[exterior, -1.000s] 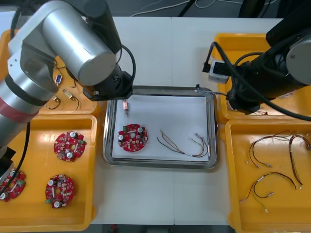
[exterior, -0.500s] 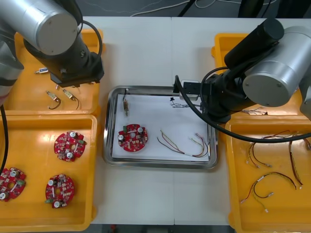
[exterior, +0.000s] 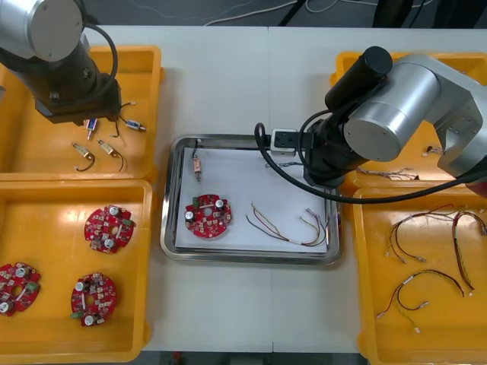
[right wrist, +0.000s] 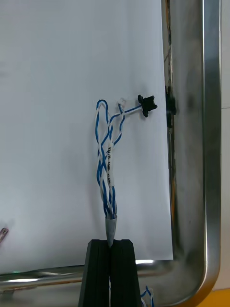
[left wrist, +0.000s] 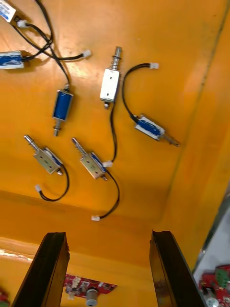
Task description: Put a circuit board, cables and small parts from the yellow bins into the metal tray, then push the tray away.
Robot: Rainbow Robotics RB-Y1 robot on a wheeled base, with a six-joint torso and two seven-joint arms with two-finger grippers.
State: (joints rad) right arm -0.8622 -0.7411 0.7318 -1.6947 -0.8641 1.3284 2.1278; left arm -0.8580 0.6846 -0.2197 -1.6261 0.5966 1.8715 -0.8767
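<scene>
My right gripper [right wrist: 110,242] is shut on a twisted blue and white cable [right wrist: 108,158], which hangs over the white inside of the metal tray [right wrist: 189,144] near a corner; the cable ends in a black plug [right wrist: 146,105]. The right arm [exterior: 358,129] reaches over the tray's [exterior: 247,258] far right part. In the tray lie a red circuit board [exterior: 208,215], a red and yellow cable [exterior: 285,228] and a small metal part [exterior: 197,167]. My left gripper [left wrist: 108,234] is open above several small metal parts [left wrist: 110,84] in the far left yellow bin [exterior: 46,152].
The near left bin [exterior: 46,205] holds three circuit boards [exterior: 109,226]. The near right bin [exterior: 365,304] holds several cables [exterior: 426,281]. The far right bin [exterior: 358,65] lies partly under the right arm. Bare table [exterior: 251,84] lies beyond the tray.
The left arm has drawn back from the tray's far left corner to over the far left bin. The right arm has come left from the far right bin, carrying the blue and white cable over the tray.
</scene>
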